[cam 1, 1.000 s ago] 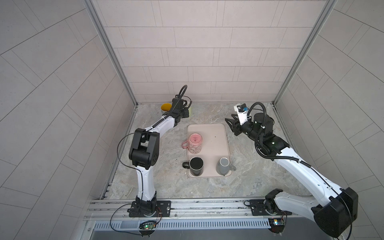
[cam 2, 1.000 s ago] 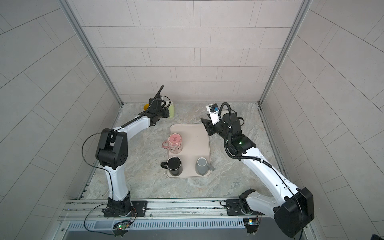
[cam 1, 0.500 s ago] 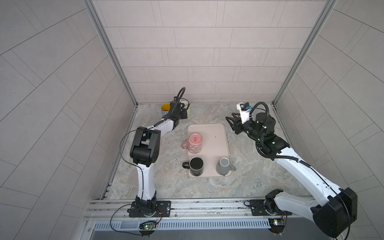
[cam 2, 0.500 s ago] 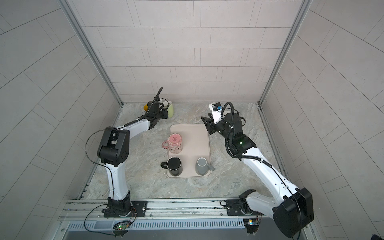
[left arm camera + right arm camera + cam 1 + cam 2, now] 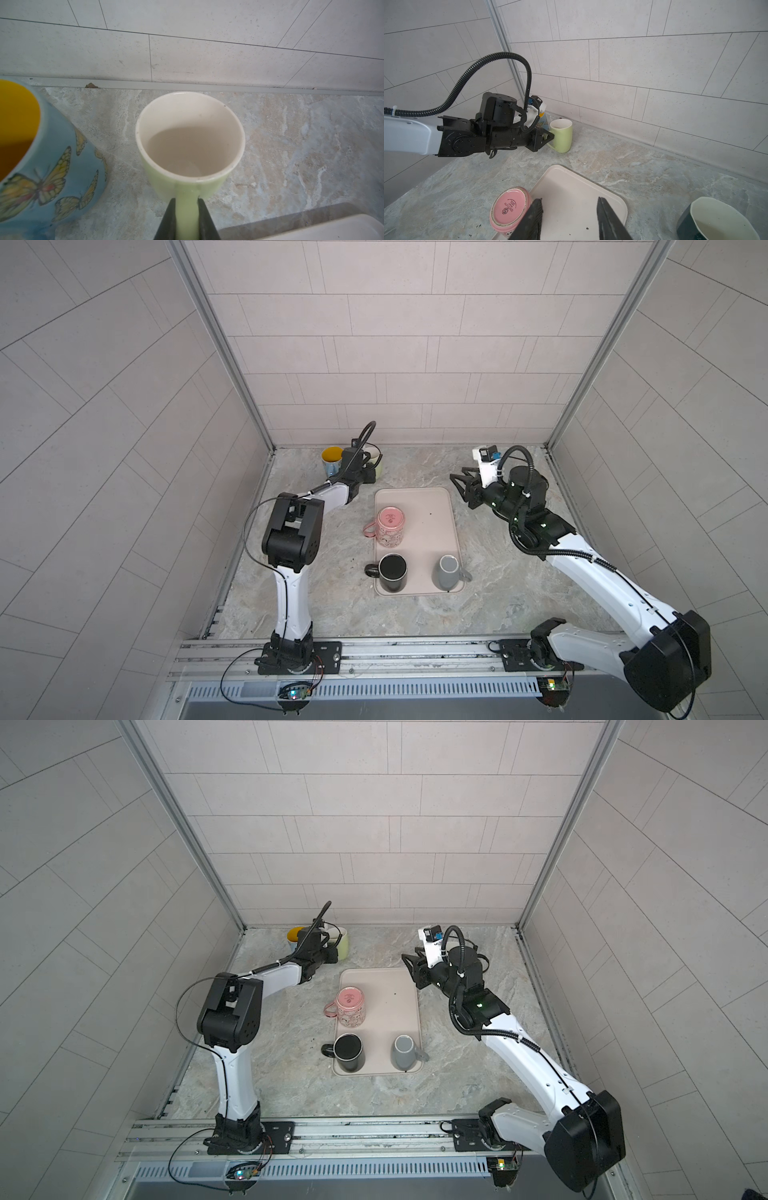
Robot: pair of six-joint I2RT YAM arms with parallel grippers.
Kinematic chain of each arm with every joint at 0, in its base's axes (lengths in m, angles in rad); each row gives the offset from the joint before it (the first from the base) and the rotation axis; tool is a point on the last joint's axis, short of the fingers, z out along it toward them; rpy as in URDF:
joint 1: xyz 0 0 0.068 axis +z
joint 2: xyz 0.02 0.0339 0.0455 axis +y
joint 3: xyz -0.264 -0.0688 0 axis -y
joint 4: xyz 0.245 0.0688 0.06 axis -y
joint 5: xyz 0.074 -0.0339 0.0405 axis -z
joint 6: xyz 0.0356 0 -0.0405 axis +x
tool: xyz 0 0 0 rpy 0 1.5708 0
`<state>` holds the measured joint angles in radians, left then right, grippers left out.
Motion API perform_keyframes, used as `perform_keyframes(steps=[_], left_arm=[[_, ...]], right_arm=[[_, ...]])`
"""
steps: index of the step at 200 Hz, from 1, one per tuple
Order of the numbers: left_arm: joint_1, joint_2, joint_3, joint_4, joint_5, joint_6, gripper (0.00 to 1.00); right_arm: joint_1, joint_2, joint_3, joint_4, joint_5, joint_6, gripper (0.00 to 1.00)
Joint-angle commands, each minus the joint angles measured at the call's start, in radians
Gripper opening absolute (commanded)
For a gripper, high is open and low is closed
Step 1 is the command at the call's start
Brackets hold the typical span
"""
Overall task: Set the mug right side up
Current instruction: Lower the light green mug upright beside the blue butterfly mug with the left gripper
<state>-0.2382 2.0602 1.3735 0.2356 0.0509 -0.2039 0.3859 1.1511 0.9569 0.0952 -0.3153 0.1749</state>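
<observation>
A light green mug (image 5: 190,141) stands upright, mouth up, at the back of the table, and both top views show it (image 5: 376,456) (image 5: 343,940). My left gripper (image 5: 186,200) is shut on its handle, as the right wrist view also shows (image 5: 550,136). A pink mug (image 5: 390,526) (image 5: 508,209) sits upside down on the left part of the beige tray (image 5: 428,506). My right gripper (image 5: 569,199) hangs open and empty over the tray's far end, right of the pink mug (image 5: 351,1004).
A blue butterfly mug (image 5: 331,458) (image 5: 41,176) with a yellow inside stands just left of the green one. A black mug (image 5: 392,572) and a grey mug (image 5: 446,572) stand on the tray's near end. A dark teal mug (image 5: 716,220) stands near the right arm. The back wall is close.
The left arm has shifted slightly while keeping its hold on the green mug's handle. The right gripper has barely moved and stays open.
</observation>
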Motion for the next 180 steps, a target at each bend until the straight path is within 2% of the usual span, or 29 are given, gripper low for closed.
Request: perform_keyframes(steps=[1, 78, 180], left_arm=[[-0.001, 0.005, 0.016, 0.107, -0.022, 0.031, 0.0], [0.0, 0.028, 0.022, 0.094, -0.03, 0.099, 0.0], [0.0, 0.036, 0.04, -0.041, -0.013, 0.1, 0.0]], right_arm=[[-0.002, 0.0, -0.004, 0.017, -0.012, 0.009, 0.44], [-0.003, -0.002, -0.009, 0.018, -0.006, 0.011, 0.44], [-0.004, 0.01, -0.023, 0.05, -0.006, 0.033, 0.44]])
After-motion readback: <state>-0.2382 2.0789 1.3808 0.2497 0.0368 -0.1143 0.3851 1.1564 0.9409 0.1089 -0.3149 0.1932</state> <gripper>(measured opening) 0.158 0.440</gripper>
